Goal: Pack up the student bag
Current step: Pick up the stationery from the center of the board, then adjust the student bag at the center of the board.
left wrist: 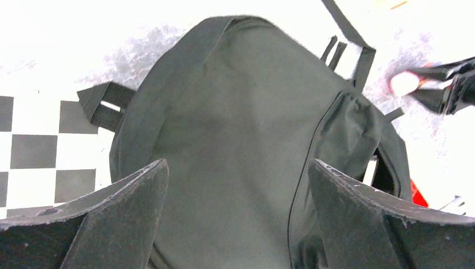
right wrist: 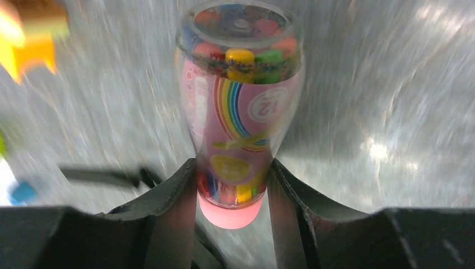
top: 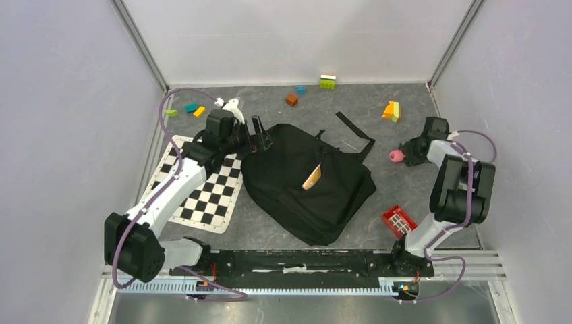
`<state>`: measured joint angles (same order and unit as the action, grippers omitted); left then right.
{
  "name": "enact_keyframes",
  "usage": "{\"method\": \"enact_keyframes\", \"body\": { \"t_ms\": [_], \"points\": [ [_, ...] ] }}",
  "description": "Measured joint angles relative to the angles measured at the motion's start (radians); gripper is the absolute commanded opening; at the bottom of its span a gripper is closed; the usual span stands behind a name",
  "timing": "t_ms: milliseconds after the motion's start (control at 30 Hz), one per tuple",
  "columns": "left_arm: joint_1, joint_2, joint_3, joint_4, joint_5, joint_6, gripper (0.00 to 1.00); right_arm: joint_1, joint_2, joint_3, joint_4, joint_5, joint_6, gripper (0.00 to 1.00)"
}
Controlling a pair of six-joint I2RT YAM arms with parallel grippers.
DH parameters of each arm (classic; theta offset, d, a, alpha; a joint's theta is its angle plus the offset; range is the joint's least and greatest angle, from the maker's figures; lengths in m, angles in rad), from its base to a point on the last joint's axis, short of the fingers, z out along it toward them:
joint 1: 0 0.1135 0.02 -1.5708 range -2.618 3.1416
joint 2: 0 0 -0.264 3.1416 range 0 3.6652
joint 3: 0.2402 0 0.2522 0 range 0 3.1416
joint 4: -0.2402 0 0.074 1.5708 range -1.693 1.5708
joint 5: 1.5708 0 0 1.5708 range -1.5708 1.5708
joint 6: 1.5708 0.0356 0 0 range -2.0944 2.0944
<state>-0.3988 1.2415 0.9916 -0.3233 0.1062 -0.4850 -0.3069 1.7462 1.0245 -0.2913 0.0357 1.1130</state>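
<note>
The student bag (top: 307, 182), a large black backpack, lies in the middle of the table with its zip gaping and an orange-and-white flat item (top: 312, 178) sticking out. It fills the left wrist view (left wrist: 235, 129). My left gripper (top: 260, 138) is open at the bag's left upper edge, jaws wide apart over the fabric (left wrist: 238, 185). My right gripper (top: 403, 156) is shut on a pink-capped bottle of coloured crayons (right wrist: 241, 106), which shows as a pink blob to the right of the bag (top: 396, 156).
A checkerboard mat (top: 202, 196) lies left of the bag. A red basket-like block (top: 398, 221) sits at the front right. Coloured blocks lie along the back: green-white (top: 328, 82), brown (top: 291, 100), yellow-orange (top: 391, 111), and several at the back left (top: 192, 108).
</note>
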Motion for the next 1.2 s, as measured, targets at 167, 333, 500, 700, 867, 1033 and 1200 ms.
{"method": "enact_keyframes", "body": {
  "t_ms": [167,333,500,700,867,1033,1200],
  "points": [
    [0.000,0.103,0.105,0.016,0.033,-0.001,1.00,0.115,-0.174,-0.179,0.014,-0.101,-0.161,0.00],
    [0.004,0.158,0.145,0.066,0.087,-0.024,1.00,0.193,-0.244,-0.194,-0.016,-0.193,-0.334,0.00],
    [0.005,0.181,0.166,0.098,0.143,-0.058,1.00,0.205,-0.290,-0.101,-0.098,-0.241,-0.536,0.00],
    [0.003,0.206,0.215,0.130,0.187,-0.105,1.00,0.272,-0.329,0.059,-0.115,-0.309,-0.723,0.00],
    [-0.016,0.206,0.226,0.196,0.235,-0.183,1.00,0.427,-0.331,0.126,-0.076,-0.387,-0.783,0.00],
    [-0.077,0.208,0.226,0.333,0.303,-0.286,1.00,0.602,-0.320,0.172,0.001,-0.444,-0.792,0.00],
    [-0.114,0.207,0.226,0.431,0.344,-0.329,1.00,0.721,-0.281,0.236,0.105,-0.495,-0.784,0.00]
  ]
}}
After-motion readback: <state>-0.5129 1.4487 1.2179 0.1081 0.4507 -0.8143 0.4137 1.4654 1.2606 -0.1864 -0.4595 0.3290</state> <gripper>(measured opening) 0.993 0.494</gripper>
